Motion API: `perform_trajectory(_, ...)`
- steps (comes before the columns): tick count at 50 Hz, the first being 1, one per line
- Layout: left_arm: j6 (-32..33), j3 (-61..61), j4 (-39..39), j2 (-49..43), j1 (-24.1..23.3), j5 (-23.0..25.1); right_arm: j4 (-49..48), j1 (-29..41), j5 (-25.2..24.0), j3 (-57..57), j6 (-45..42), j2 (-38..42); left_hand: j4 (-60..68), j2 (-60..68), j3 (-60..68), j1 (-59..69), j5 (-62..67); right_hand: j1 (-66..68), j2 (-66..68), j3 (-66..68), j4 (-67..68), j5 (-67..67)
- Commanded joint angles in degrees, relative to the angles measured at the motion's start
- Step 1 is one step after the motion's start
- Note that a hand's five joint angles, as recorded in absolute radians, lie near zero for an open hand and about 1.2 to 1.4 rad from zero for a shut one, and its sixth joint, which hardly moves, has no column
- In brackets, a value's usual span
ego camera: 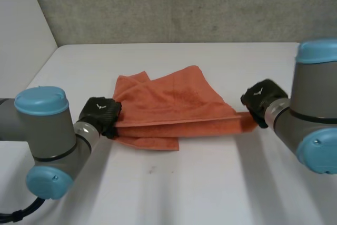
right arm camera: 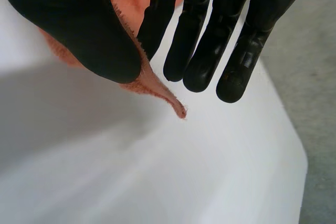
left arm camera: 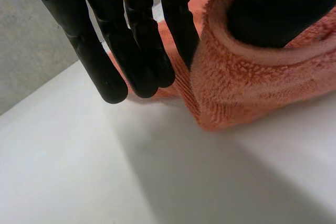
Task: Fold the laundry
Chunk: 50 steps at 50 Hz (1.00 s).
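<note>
On the table [ego camera: 184,183], left hand [ego camera: 100,112] and right hand [ego camera: 261,96] fingers [right arm camera: 157,19] pinch opposite towel [ego camera: 174,101] ends.

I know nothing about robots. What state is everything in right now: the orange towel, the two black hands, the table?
towel: folded over in layers, lying on the table, drawn out between both hands.
left hand: shut on the towel's left end, thumb pinching it against straight fingers.
right hand: shut on the towel's right corner, pinched between thumb and a finger.
table: white, bearing the towel.
</note>
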Motion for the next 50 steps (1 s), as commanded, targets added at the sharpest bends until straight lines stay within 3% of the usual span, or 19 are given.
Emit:
perform_trajectory(1,4.3,10.6,0.3,-4.7,0.1,-0.2,-2.7,0.0,1.2,-19.1,-4.5,12.6,12.0,12.0,12.3,15.3,14.9,24.2,12.7,12.3,11.9,13.6)
perform_trajectory(5,12.0,26.1,1.4,-6.9,0.3,-0.1,-5.9,0.0,1.5,-30.4,-4.4,16.0,12.0,12.0,12.3,15.3,14.9,24.2,12.7,12.3,11.9,13.6)
perform_trajectory(7,16.1,34.5,8.3,-5.7,0.4,0.0,-13.7,0.2,1.8,-44.5,-2.3,16.9,12.0,12.0,12.3,15.3,14.9,24.2,12.7,12.3,11.9,13.6)
perform_trajectory(9,17.4,36.6,13.8,-4.1,0.9,0.0,-18.0,0.2,1.8,-48.3,-0.7,16.9,12.0,12.0,12.3,15.3,14.9,24.2,12.7,12.3,11.9,13.6)
perform_trajectory(10,17.7,37.2,16.9,-2.7,1.0,0.1,-27.2,-0.1,1.5,-49.6,3.1,15.5,12.0,12.0,12.3,15.3,14.9,24.2,12.7,12.3,11.9,13.6)
perform_trajectory(13,17.4,36.4,28.9,3.3,1.1,1.1,-32.0,-0.4,1.7,-46.8,6.3,10.8,12.0,12.0,12.3,15.3,14.9,24.2,12.7,12.3,11.9,13.6)
perform_trajectory(15,17.3,35.7,28.6,4.1,1.2,1.1,-32.9,-0.7,0.8,-38.4,9.3,4.2,12.0,12.0,12.3,15.3,14.9,24.2,12.7,12.3,11.9,13.6)
perform_trajectory(18,16.0,29.9,22.4,6.5,1.5,1.5,-32.9,-0.7,-0.2,-33.7,10.4,1.3,12.0,12.0,12.3,15.3,14.9,24.2,12.7,12.3,11.9,13.6)
perform_trajectory(20,15.0,27.4,20.0,6.8,1.8,1.5,-33.4,-0.5,-3.5,-22.3,11.4,-2.1,12.0,12.0,12.3,15.3,14.9,24.2,12.7,12.3,11.9,13.6)
perform_trajectory(26,11.0,14.5,13.0,6.5,4.1,1.3,-33.0,-0.8,-7.0,-8.2,11.0,-3.7,12.0,12.0,12.3,15.3,14.9,24.2,12.7,12.3,11.9,13.6)
perform_trajectory(37,10.9,1.8,12.2,-3.6,4.7,1.5,-25.2,-0.7,-7.3,6.2,10.9,-1.0,12.0,12.0,12.3,15.3,14.9,24.2,12.7,12.3,11.9,13.6)
perform_trajectory(41,10.8,0.7,11.8,-5.5,4.7,1.4,-24.2,-0.7,-7.1,7.3,10.9,-0.8,3.8,3.8,4.1,7.1,6.7,24.2,12.7,12.3,11.9,13.6)
perform_trajectory(50,10.9,-2.1,11.7,-3.4,5.5,1.4,-21.3,-1.1,-7.3,8.7,11.3,-4.3,-40.2,-40.2,-40.0,-37.0,-37.3,24.2,12.7,12.3,11.9,13.6)
